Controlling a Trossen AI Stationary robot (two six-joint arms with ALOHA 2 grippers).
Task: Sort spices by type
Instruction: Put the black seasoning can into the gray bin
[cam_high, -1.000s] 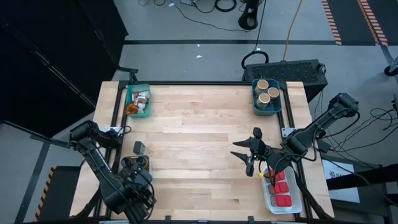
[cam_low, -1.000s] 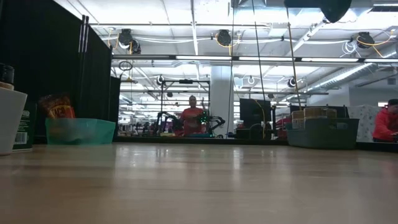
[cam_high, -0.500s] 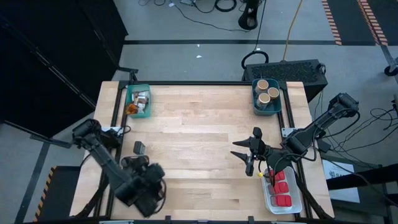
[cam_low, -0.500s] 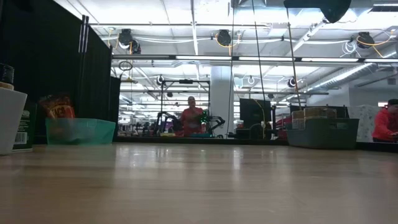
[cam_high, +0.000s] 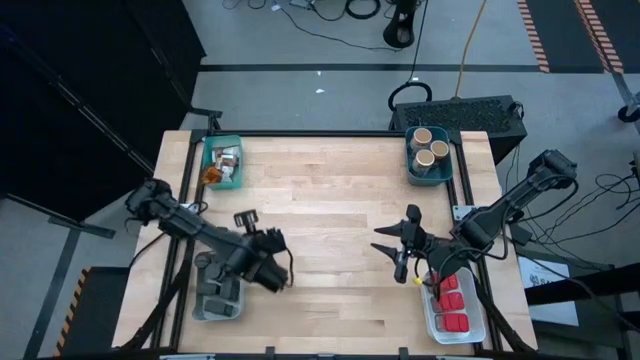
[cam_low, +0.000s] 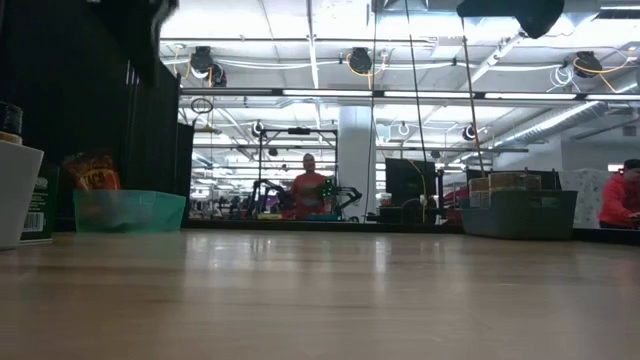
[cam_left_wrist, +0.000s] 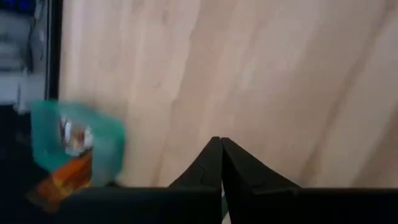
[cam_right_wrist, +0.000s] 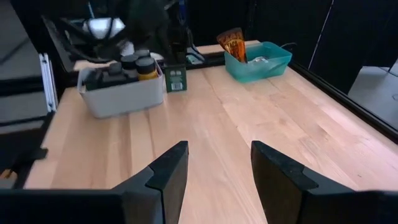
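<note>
the left gripper (cam_high: 272, 262) hovers over the wooden table (cam_high: 330, 190) just beside the clear-white bin (cam_high: 218, 298) at the near left corner; in the left wrist view its fingers (cam_left_wrist: 214, 165) are pressed together with nothing between them. that bin holds dark jars (cam_right_wrist: 129, 62), one with a yellow label, and a small dark green tin (cam_right_wrist: 175, 79) stands on the table just beside it.

the right gripper (cam_high: 400, 245) hovers high over the table at the right side, near a second clear-white bin (cam_high: 452, 308); in the right wrist view its fingers (cam_right_wrist: 168, 171) are spread apart, bare tabletop showing between them, and nothing is held. this bin holds the red tins (cam_high: 453, 300) in a row.

at the far left corner a teal bin (cam_high: 222, 162) holds the brown-orange packets (cam_high: 228, 158), one orange packet (cam_high: 210, 176) hanging over its near rim. the same bin appears in the left wrist view (cam_left_wrist: 106, 134) and in the low view (cam_low: 128, 210), with a packet (cam_low: 92, 172) standing above its rim.

at the far right corner a darker teal bin (cam_high: 428, 158) holds three tan round cylinders (cam_high: 430, 146), upright and close together.

in the low view, two people in red tops are seen in the room beyond the table.
</note>
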